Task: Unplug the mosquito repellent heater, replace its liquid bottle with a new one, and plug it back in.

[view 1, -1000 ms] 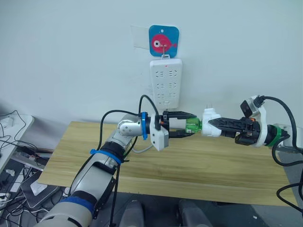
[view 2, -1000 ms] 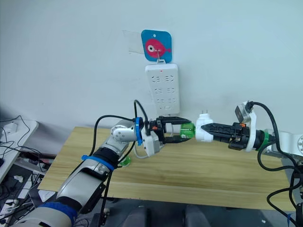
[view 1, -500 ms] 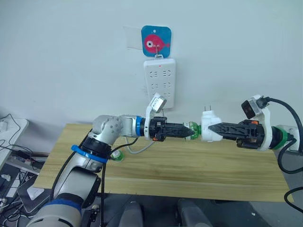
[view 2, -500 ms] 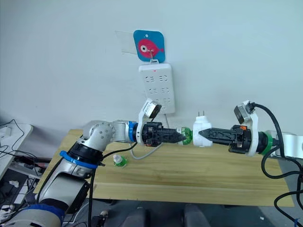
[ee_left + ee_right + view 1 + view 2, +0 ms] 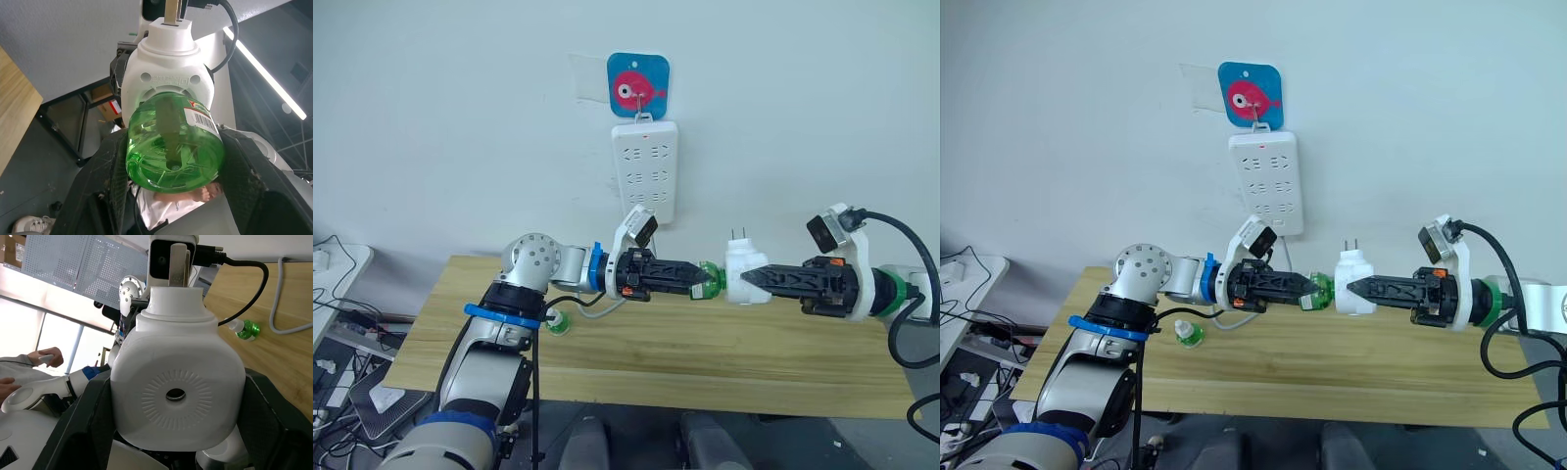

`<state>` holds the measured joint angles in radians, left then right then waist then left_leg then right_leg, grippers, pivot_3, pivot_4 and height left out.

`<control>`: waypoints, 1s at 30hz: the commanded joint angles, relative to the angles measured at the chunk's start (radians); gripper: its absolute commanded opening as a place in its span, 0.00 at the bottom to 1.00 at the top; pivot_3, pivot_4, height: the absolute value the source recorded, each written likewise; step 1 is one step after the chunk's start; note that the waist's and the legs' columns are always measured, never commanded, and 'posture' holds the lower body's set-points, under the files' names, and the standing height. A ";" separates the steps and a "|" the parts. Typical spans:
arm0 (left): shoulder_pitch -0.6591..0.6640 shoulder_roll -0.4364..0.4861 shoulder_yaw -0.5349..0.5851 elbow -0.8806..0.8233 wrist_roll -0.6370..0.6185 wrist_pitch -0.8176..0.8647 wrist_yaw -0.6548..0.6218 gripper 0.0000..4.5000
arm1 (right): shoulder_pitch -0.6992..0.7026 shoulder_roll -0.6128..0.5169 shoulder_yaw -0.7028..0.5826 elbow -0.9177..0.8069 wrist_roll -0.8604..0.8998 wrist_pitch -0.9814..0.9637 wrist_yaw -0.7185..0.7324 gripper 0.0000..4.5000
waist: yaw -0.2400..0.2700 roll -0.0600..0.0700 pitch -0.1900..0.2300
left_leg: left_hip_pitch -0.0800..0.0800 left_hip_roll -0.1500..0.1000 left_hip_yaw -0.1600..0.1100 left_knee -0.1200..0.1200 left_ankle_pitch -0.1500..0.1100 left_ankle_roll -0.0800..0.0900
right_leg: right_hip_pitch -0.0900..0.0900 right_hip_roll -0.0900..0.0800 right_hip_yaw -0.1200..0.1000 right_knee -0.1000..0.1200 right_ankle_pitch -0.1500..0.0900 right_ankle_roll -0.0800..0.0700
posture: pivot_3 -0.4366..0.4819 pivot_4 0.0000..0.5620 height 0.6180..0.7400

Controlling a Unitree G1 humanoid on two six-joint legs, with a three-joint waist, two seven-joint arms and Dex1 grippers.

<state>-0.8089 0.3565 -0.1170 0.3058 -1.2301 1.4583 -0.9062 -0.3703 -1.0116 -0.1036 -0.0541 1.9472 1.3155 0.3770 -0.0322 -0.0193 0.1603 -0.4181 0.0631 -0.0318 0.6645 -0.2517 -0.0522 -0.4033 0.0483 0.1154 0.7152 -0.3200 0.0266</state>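
Two grippers are meeting above the table [image 5: 724, 352], below and right of the power strip [image 5: 645, 171]; since a moment ago the left wrist has been rolling, its camera now riding on top. In the eye views, the left gripper [image 5: 710, 281] is clamping its black fingers on the bottle [image 5: 709, 275], while the right gripper [image 5: 747, 277] is clenching the heater [image 5: 742, 273], prongs pointing up. The capped bottle [image 5: 1189, 334] is standing on the wood, left of the strip.

The left wrist view is showing the translucent green bottle [image 5: 173, 144] seated in the rounded white heater [image 5: 168, 73].

The right wrist view is showing the heater's [image 5: 178, 391] smooth face with a round vent.
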 commanded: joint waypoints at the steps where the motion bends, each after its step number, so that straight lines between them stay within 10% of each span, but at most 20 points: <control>1: 0.006 0.043 0.112 -0.021 -0.006 -0.007 -0.031 0.50 | 0.017 -0.049 -0.024 0.026 -0.026 0.008 -0.003 0.66 | 0.000 0.000 0.000 | 0.000 0.000 0.000 0.000 0.000 0.000 | 0.000 0.000 0.000 0.000 0.000 0.000 | 0.50 0.27 1.00; 4: 0.008 0.027 0.113 -0.033 0.007 -0.034 -0.026 0.50 | 0.007 -0.038 -0.009 0.018 -0.014 -0.001 -0.011 0.66 | 0.000 0.000 0.000 | 0.000 0.000 0.000 0.000 0.000 0.000 | 0.000 0.000 0.000 0.000 0.000 0.000 | 0.50 0.27 1.00; 11: 0.009 -0.005 0.154 -0.043 0.017 -0.018 -0.010 0.99 | 0.002 -0.023 0.006 0.022 0.015 -0.021 -0.033 0.66 | 0.001 0.000 0.000 | 0.000 0.000 0.001 0.000 0.000 0.000 | 0.000 0.000 0.000 0.000 0.000 0.000 | 0.50 0.28 1.00; 16: 0.027 0.031 0.151 -0.077 0.073 -0.052 -0.038 0.99 | 0.008 -0.021 -0.014 0.061 0.025 -0.022 -0.040 0.66 | 0.002 -0.001 0.000 | 0.000 -0.001 0.002 0.000 0.000 0.000 | 0.000 -0.001 0.001 -0.001 0.000 0.000 | 0.50 0.28 1.00; 23: 0.194 0.174 -0.043 -0.314 0.587 -0.932 -0.391 0.99 | -0.006 -0.015 -0.056 0.171 0.025 -0.005 -0.040 0.66 | 0.006 0.000 0.001 | 0.002 0.000 0.006 -0.002 0.000 0.000 | 0.000 -0.001 0.004 -0.002 0.000 0.000 | 0.52 0.28 1.00; 30: 0.132 0.020 -0.041 0.063 1.040 -2.206 -0.354 0.99 | -0.040 0.019 -0.041 0.181 0.025 0.006 -0.056 0.66 | 0.034 0.000 0.001 | 0.001 -0.002 0.008 -0.001 0.000 0.000 | 0.000 -0.003 0.006 -0.005 0.001 -0.001 | 0.54 0.27 1.00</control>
<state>-0.6350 0.3895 -0.1793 0.3100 -0.2491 -0.5114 -1.2874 -0.3867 -0.9948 -0.1250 0.1376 1.9452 1.3189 0.3193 0.0022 -0.0191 0.1617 -0.4173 0.0615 -0.0232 0.6630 -0.2519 -0.0521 -0.4031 0.0457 0.1220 0.7098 -0.3188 0.0254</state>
